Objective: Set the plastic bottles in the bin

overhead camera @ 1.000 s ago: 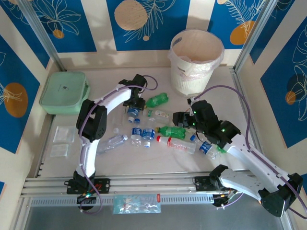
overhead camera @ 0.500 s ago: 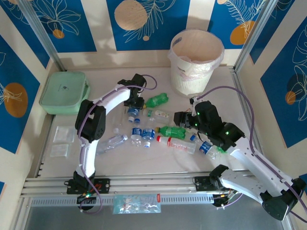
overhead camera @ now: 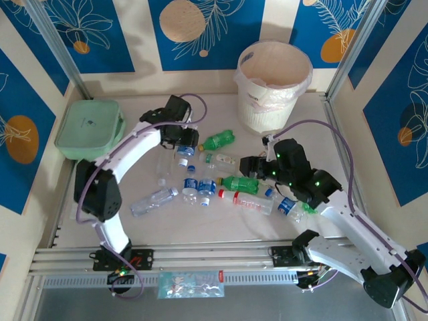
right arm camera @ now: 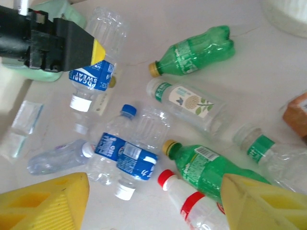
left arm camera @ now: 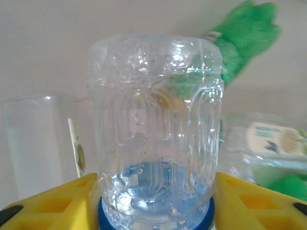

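The left fingers [overhead camera: 185, 142] clamp a clear bottle [left arm camera: 156, 120] by its labelled end for carrying to the far bin [overhead camera: 257, 110], while the right fingers [overhead camera: 253, 165] stand apart above the loose bottles [right arm camera: 139, 158] on the counter [overhead camera: 221, 227].

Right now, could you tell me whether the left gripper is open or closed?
Closed on a clear bottle: yellow fingers of the left gripper press both its sides.

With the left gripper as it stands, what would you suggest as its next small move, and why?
I would probably lift the left gripper and swing it right toward the bin: its fingers are shut on a blue-labelled bottle, and the bin stands farther back, to the right.
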